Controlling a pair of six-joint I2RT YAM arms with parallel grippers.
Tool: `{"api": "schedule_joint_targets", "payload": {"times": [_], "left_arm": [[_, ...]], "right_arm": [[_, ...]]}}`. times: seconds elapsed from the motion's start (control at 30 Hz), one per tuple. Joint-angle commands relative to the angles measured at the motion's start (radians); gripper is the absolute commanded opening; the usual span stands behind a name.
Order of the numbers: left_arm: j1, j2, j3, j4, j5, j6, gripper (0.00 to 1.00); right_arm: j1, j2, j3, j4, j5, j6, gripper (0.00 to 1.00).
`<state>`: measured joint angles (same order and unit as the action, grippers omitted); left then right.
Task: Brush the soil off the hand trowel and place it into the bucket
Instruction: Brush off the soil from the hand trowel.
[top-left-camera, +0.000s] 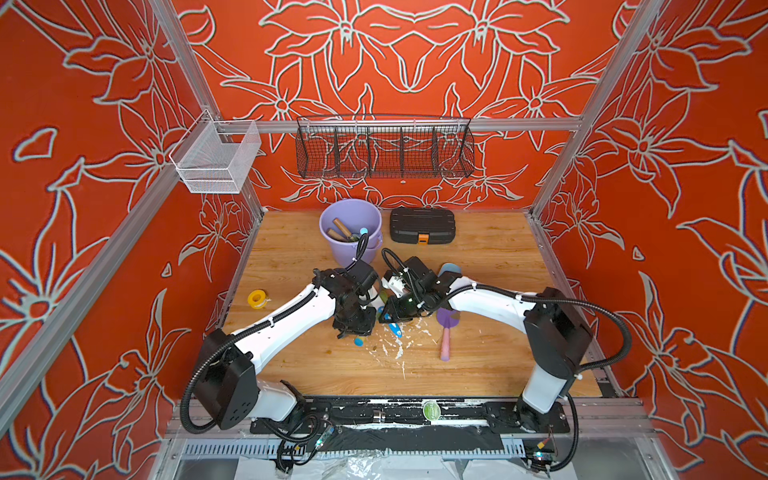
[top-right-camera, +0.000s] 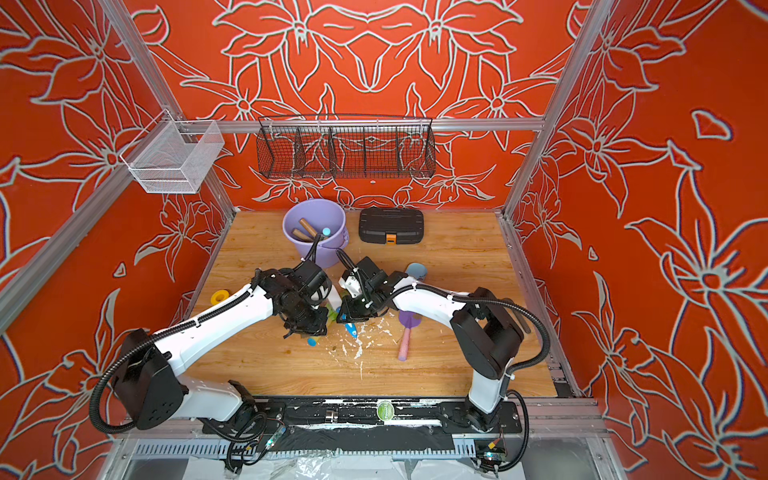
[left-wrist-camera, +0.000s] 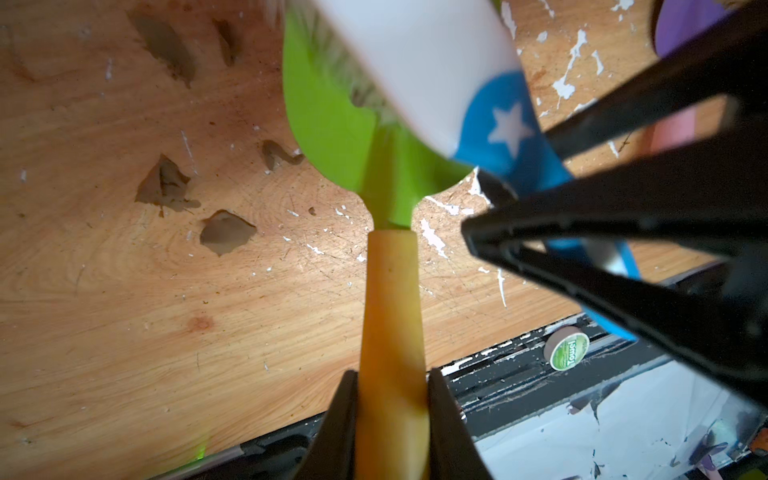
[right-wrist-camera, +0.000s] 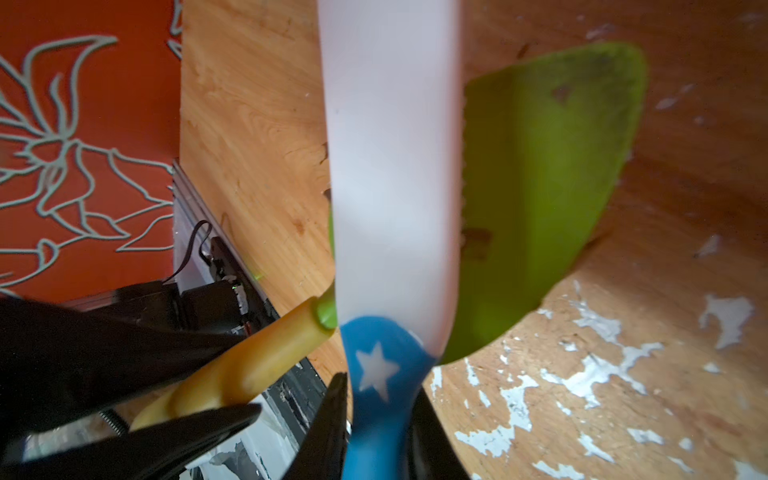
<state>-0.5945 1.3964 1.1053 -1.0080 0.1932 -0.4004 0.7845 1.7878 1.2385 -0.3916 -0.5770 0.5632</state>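
Your left end effector is pinching the yellow handle of the green trowel, its two fingers pressed against either side of that handle. Your right end effector is pinching the blue, star-marked handle of the brush. The brush's white head lies across the trowel's green blade, and pale bristles show against the blade in the left wrist view. Dark smears of soil mark the blade, and further brown clumps lie on the tabletop beside it. Both end effectors meet over the middle of the tabletop, so the green trowel is outside the bucket. The bucket stands upright at the rear, behind the arms, and wooden-handled tools already lean inside it. A black case sits just beside the bucket. A purple trowel with a pink handle lies flat under your right arm, next to scattered white flecks. A yellow tape roll rests near the tabletop's left edge.
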Motion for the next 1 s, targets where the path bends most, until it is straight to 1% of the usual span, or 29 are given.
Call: {"api": "schedule_joint_targets", "payload": {"times": [0.0, 0.13, 0.27, 0.33, 0.47, 0.63, 0.77, 0.87, 0.97], "left_arm": [[0.008, -0.040, 0.026, -0.011, -0.009, 0.018, 0.00], [0.012, -0.040, 0.025, -0.014, -0.012, 0.018, 0.00], [0.011, -0.037, 0.022, -0.012, -0.010, 0.016, 0.00], [0.013, -0.037, 0.022, -0.012, -0.013, 0.016, 0.00], [0.013, -0.032, 0.025, -0.009, -0.010, 0.016, 0.00], [0.014, -0.026, 0.024, -0.004, -0.002, 0.019, 0.00], [0.014, -0.032, 0.020, 0.001, 0.000, 0.018, 0.00], [0.014, -0.037, 0.015, 0.005, 0.002, 0.017, 0.00], [0.014, -0.048, 0.005, 0.009, -0.001, 0.014, 0.00]], "right_arm": [[-0.013, 0.019, 0.086, -0.097, 0.127, -0.071, 0.00], [-0.023, 0.018, 0.155, -0.148, 0.219, -0.117, 0.00], [-0.030, -0.016, 0.163, -0.150, 0.242, -0.125, 0.00], [-0.030, -0.043, 0.150, -0.142, 0.221, -0.118, 0.00], [-0.017, -0.104, 0.095, -0.090, 0.113, -0.096, 0.00], [0.021, -0.111, 0.046, -0.043, -0.036, -0.068, 0.00], [0.034, -0.073, 0.025, -0.036, -0.047, -0.048, 0.00], [0.032, -0.023, 0.037, -0.036, -0.044, -0.049, 0.00], [0.013, 0.028, 0.064, -0.052, 0.001, -0.054, 0.00]]}}
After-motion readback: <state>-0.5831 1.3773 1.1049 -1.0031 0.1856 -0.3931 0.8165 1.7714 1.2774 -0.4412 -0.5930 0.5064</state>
